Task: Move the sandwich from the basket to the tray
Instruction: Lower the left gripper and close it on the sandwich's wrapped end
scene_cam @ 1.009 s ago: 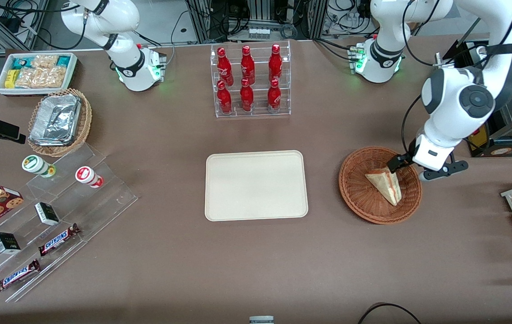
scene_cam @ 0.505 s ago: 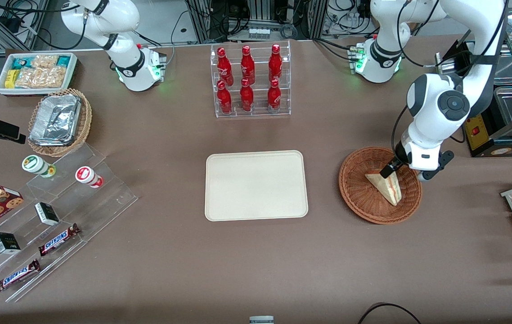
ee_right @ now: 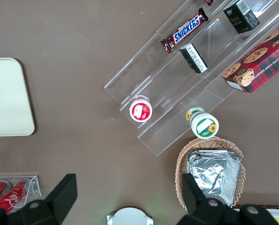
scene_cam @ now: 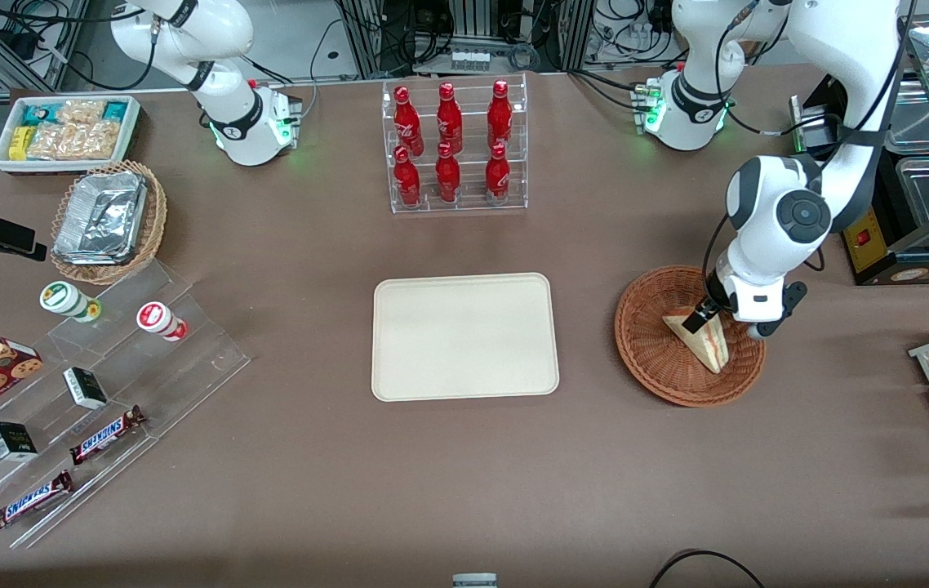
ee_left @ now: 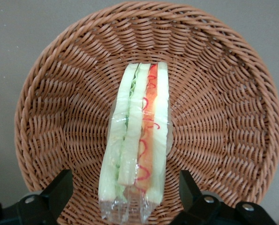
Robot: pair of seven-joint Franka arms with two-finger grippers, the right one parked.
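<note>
- The tray (scene_cam: pixel 464 336) lies bare at mid-table, well apart from the basket (scene_cam: pixel 651 355), toward the parked arm's end.
- The sandwich (scene_cam: pixel 700 336) rests in the basket, standing on edge with its filling stripes up; I take its long axis to run from the basket's middle toward the rim nearer the front camera.
- My gripper (scene_cam: pixel 708 314) hangs over the basket, just above the sandwich's thick end, the end farther from the front camera.
- On the wrist feed the sandwich (ee_left: pixel 135 145) runs straight away from the gripper (ee_left: pixel 123 194), and the two fingers (ee_left: pixel 60 187) stand wide open, one on each bread face of the wedge, touching neither.
- I judge the closing line crosses the wedge's thin width, so the next move is a straight drop inside the basket (ee_left: pixel 223 84) and a squeeze, with no turning of the wrist.
</note>
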